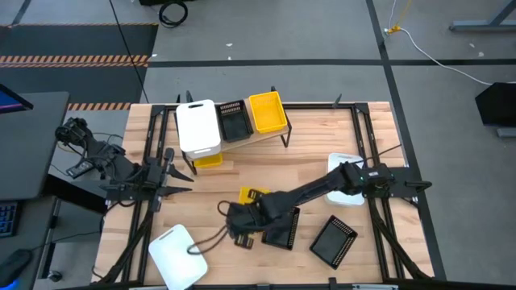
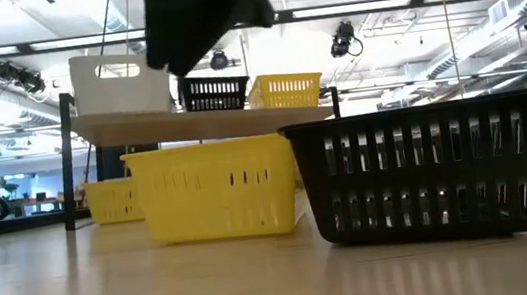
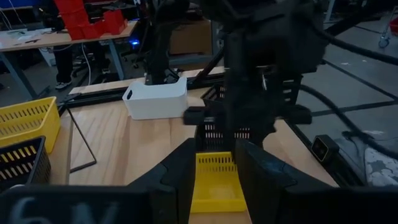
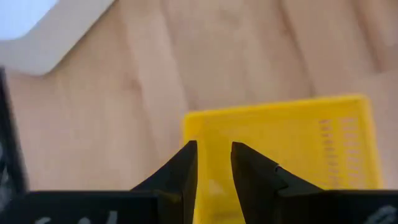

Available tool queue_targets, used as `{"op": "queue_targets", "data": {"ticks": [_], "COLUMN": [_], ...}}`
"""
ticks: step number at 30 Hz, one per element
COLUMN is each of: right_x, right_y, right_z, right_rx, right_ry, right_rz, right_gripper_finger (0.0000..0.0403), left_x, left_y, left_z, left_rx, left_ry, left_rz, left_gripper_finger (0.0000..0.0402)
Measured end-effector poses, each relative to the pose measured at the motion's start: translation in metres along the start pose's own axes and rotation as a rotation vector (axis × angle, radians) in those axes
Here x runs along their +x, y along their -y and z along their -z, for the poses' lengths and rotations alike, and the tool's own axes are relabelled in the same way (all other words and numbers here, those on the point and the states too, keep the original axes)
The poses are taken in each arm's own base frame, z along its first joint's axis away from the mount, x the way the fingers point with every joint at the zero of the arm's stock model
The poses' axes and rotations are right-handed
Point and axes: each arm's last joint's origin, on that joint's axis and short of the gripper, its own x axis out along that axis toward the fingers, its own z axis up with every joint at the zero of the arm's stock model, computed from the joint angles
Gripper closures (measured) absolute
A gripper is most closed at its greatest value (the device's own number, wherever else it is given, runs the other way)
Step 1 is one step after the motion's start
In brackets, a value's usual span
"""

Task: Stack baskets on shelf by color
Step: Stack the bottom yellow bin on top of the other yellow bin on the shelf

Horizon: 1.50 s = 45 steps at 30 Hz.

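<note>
The shelf (image 1: 262, 135) stands at the far side and bears a white basket (image 1: 197, 125), a black basket (image 1: 234, 121) and a yellow basket (image 1: 268, 111). Another yellow basket (image 1: 208, 160) sits on the table under it. At the table's middle a yellow basket (image 4: 280, 149) rests on its bottom (image 2: 218, 188). My right gripper (image 4: 213, 149) hangs open above that basket's one end, clear of it. My left gripper (image 3: 216, 146) waits open at the table's left side (image 1: 181, 181), pointing toward the middle.
Two black baskets lie near the front, one (image 1: 284, 229) beside my right gripper and one (image 1: 334, 240) further right. A white basket (image 1: 179, 256) lies at the front left; another (image 1: 348, 171) sits under my right arm. Bare wood shows between shelf and middle.
</note>
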Motion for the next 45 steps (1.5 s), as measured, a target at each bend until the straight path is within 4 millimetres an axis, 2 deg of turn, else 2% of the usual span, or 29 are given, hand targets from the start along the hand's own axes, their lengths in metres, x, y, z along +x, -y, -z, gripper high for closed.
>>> {"op": "queue_targets", "data": {"ticks": [6, 10, 16, 21, 30, 37, 41, 45], "right_x": [0.008, 0.012, 0.033, 0.046, 0.066, 0.069, 0.069, 0.070], "right_y": [-0.017, -0.018, -0.012, -0.009, -0.007, -0.005, -0.003, -0.001], "right_z": [0.018, 0.020, 0.028, 0.036, 0.045, 0.046, 0.044, 0.043], "right_rx": [-0.045, -0.054, -0.048, -0.048, -0.013, -0.037, -0.024, -0.035], "right_ry": [0.012, 0.015, -0.025, -0.068, -0.052, -0.039, -0.033, -0.051], "right_rz": [0.043, 0.056, 0.077, 0.057, 0.073, 0.086, 0.094, 0.080], "right_gripper_finger": [0.0286, 0.0249, 0.0186, 0.0167, 0.0192, 0.0211, 0.0254, 0.0318], "left_x": [0.004, 0.007, 0.008, 0.008, 0.008, 0.008, 0.008, 0.008], "left_y": [0.002, 0.004, 0.004, 0.004, 0.004, 0.004, 0.004, 0.004], "left_z": [0.001, 0.002, 0.002, 0.002, 0.002, 0.002, 0.002, 0.002], "left_rx": [0.007, 0.006, -0.002, -0.002, -0.002, 0.001, 0.001, 0.001], "left_ry": [-0.015, -0.026, -0.031, -0.031, -0.030, -0.030, -0.030, -0.030], "left_rz": [0.003, 0.003, 0.006, 0.006, 0.006, 0.006, 0.006, 0.006], "left_gripper_finger": [0.0281, 0.0281, 0.0281, 0.0281, 0.0281, 0.0281, 0.0281, 0.0281]}}
